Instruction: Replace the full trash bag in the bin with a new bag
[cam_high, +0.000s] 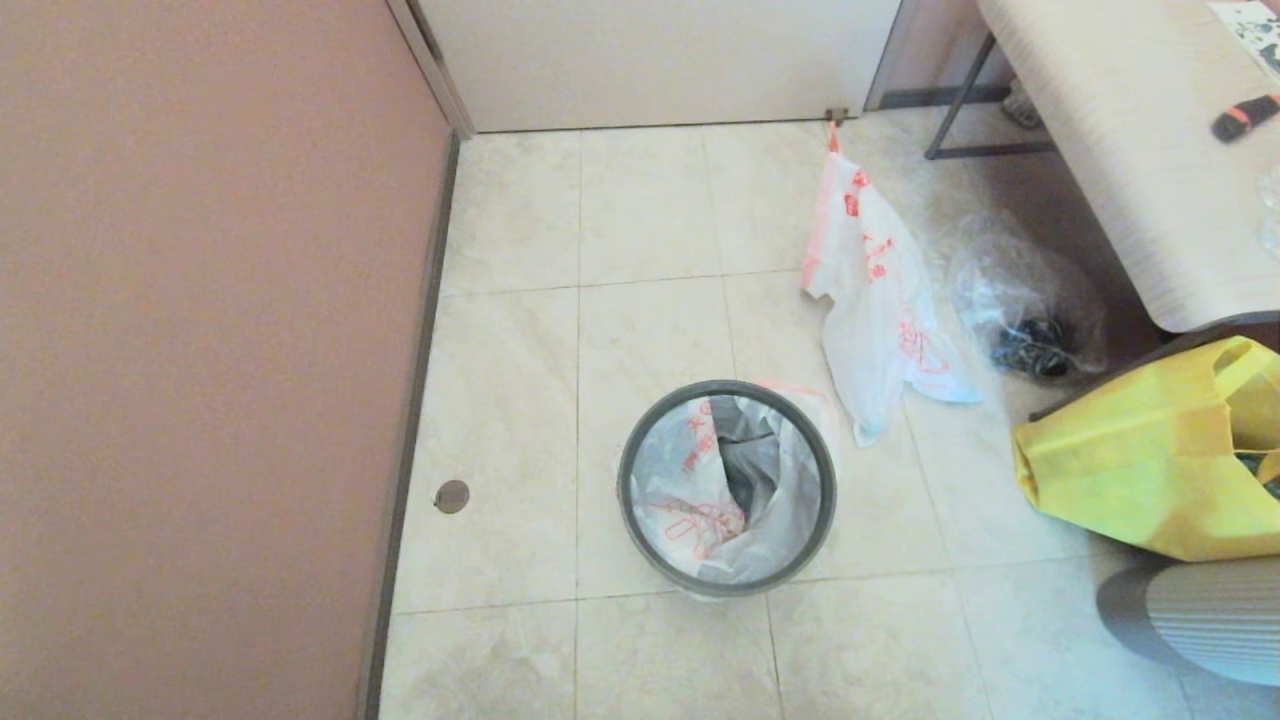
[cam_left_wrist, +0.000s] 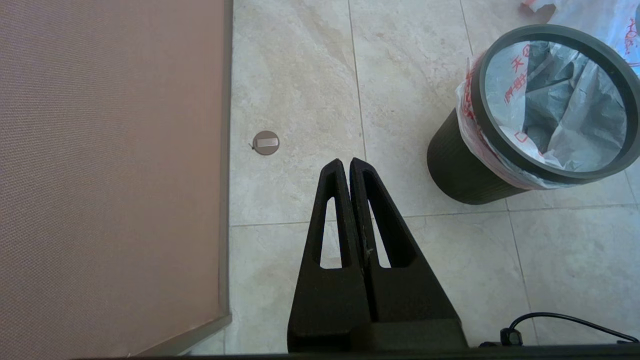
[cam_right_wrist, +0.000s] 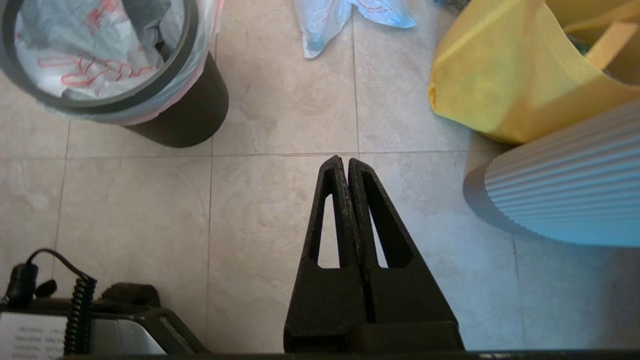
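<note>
The bin (cam_high: 626, 500), a small round black bucket with a dark-grey hoop on its rim, stands on the tiled floor. The new bag (cam_high: 690, 505) lines it, showing an orange-red hand drawing and Chinese characters; its hem folds out under the hoop (cam_left_wrist: 550, 30). Beyond the bin to the right lies the full trash bag (cam_high: 880, 320), white with small orange-red print and an orange tip; its contents do not show. My left gripper (cam_left_wrist: 346, 161) hangs shut and empty over the floor left of the bin (cam_left_wrist: 455, 170). My right gripper (cam_right_wrist: 345, 159) is shut and empty, right of the bin (cam_right_wrist: 185, 115).
A yellow fabric tote (cam_high: 1150, 460) and a ribbed white object (cam_high: 1200, 620) sit at the right. A clear plastic bag (cam_high: 1020, 290) lies under the table (cam_high: 1120, 150). A pink wall (cam_high: 200, 350) runs along the left, with a round floor fitting (cam_high: 452, 496) near it.
</note>
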